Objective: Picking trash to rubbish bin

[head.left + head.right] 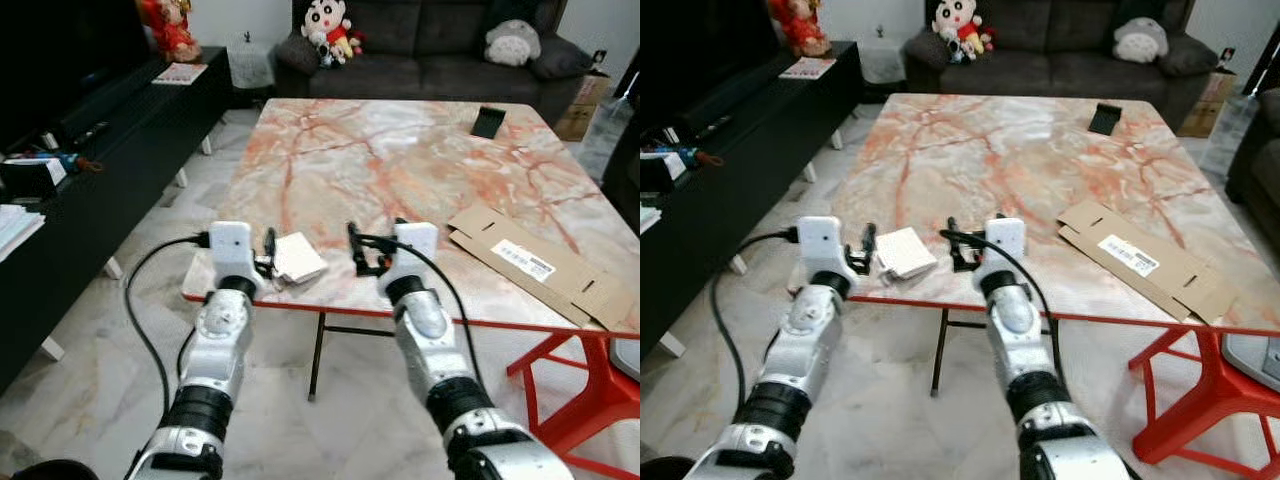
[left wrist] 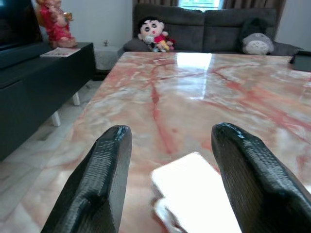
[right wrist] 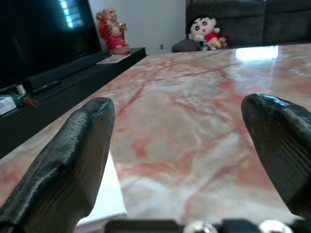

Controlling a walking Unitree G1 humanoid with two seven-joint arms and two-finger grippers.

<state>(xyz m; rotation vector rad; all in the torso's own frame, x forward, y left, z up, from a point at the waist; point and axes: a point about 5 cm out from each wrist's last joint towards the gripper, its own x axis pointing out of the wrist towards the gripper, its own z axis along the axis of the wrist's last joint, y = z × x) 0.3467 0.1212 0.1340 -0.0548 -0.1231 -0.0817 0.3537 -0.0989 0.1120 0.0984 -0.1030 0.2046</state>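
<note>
- I am at the reaching step: my left gripper [image 1: 268, 250] sits low and left of centre in the head view, at the near edge of the pink-veined marble worktop [image 1: 400, 160], jaws spread.
- The folded white paper lies just beside those jaws, at the worktop's near edge; in the left wrist view it sits low between my two fingers [image 2: 104, 170], apart from both as far as I can tell.
- My right gripper [image 1: 362, 250] hovers at centre, just right of the paper, jaws spread wide and holding nothing.
- Next, I judge, the left jaws need to ease forward around the paper and close; it looks light and soft, so it may squash or slide.
- The red-rimmed edge is right under my wrists, so a nudge toward me could tip the paper onto the floor.
- A flattened brown cardboard piece [image 1: 540, 262] lies at lower right, well apart; the marble ahead gives open room.
- I see no rubbish bin here.
</note>
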